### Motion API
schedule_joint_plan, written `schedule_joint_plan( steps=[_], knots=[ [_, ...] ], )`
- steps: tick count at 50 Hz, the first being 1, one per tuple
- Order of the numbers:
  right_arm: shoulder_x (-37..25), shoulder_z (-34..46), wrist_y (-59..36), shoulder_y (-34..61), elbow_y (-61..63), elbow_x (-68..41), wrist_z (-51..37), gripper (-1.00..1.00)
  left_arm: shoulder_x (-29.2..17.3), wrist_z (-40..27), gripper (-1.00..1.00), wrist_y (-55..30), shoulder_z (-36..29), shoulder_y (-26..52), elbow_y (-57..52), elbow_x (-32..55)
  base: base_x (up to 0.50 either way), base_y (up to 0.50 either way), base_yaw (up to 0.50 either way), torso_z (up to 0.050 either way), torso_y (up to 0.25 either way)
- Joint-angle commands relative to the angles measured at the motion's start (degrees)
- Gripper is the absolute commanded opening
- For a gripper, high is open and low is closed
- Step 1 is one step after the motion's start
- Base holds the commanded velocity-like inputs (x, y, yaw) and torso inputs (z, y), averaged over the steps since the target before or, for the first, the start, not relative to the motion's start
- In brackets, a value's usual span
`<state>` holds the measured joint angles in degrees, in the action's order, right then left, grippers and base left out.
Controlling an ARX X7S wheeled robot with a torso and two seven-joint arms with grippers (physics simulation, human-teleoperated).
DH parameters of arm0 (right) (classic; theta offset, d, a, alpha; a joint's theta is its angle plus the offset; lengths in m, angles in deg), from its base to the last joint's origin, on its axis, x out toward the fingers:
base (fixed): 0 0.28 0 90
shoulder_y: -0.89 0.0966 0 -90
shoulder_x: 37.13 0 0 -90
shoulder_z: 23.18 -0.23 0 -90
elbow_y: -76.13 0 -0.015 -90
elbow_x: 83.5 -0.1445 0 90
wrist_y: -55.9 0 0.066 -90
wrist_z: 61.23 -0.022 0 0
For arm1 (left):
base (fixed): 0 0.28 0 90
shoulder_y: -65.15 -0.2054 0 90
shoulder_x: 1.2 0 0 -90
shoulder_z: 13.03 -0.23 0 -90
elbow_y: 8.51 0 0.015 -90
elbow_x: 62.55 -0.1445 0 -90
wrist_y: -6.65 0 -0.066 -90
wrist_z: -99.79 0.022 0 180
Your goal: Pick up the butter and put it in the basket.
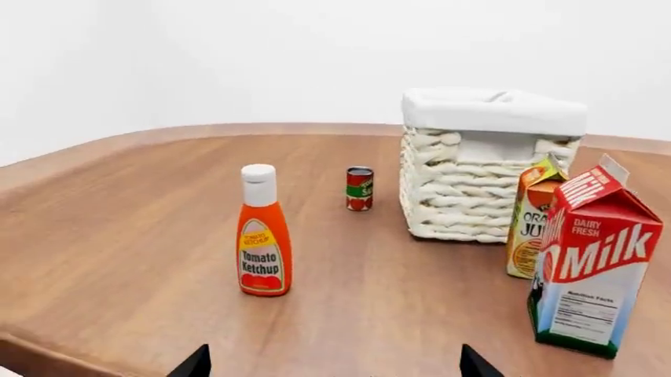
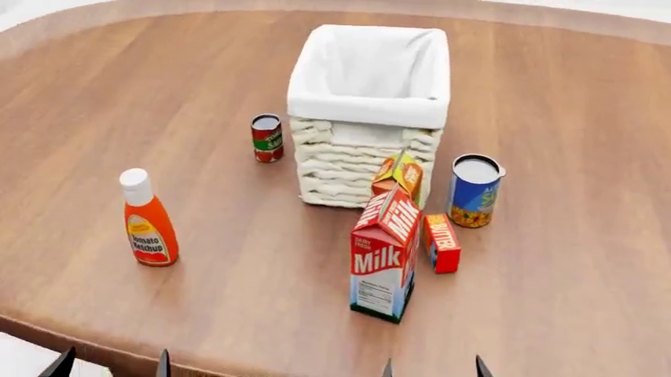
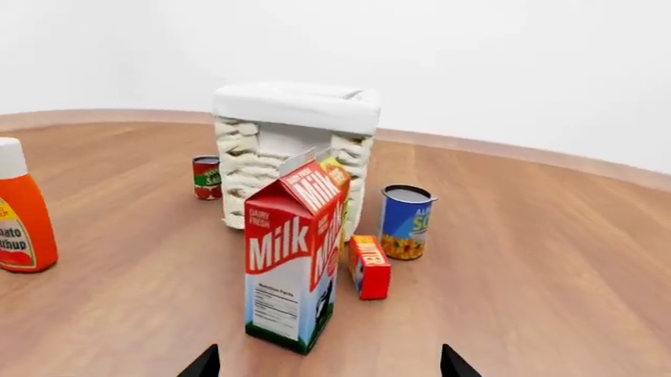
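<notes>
The butter (image 2: 441, 243) is a small slim red box lying on the table just right of the milk carton (image 2: 383, 253); it also shows in the right wrist view (image 3: 368, 266). It is hidden in the left wrist view. The basket (image 2: 367, 110), cream wicker with a white liner, stands behind the cartons; it also shows in the left wrist view (image 1: 488, 165) and the right wrist view (image 3: 294, 149). My left gripper (image 2: 111, 367) and right gripper (image 2: 432, 367) are open and empty at the table's near edge, well short of the butter.
An orange juice carton (image 2: 400, 177) stands between the milk and the basket. A blue can (image 2: 474, 191) stands right of the basket, a small red can (image 2: 266, 138) left of it. A ketchup bottle (image 2: 147, 220) stands at the left. The wooden table (image 2: 566, 259) has a rounded near edge.
</notes>
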<state>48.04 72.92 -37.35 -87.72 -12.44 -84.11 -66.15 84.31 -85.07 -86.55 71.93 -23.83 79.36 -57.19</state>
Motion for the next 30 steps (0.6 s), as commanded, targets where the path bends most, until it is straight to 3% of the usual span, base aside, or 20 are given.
schedule_joint_plan(
  steps=[1,29,30],
  knots=[
    [-0.8,1.4,-1.2,0.7,0.5,0.0,-1.1,1.0,-1.0,-0.7,1.0,-0.1,-0.7,0.7,0.0,1.3,0.0,0.0,0.5,0.0,0.0],
    [-2.2,3.7,-2.2,1.3,2.0,0.8,-4.2,1.0,-2.7,-2.6,1.0,-1.5,-2.0,1.0,-2.0,3.6,0.0,0.0,0.5,0.0,0.0],
    [-2.2,3.6,-5.5,1.7,2.5,-1.1,-2.7,1.0,-2.8,-2.7,1.0,-1.6,-2.0,1.1,-2.0,3.6,0.0,0.0,0.0,0.0,0.0]
  ],
)
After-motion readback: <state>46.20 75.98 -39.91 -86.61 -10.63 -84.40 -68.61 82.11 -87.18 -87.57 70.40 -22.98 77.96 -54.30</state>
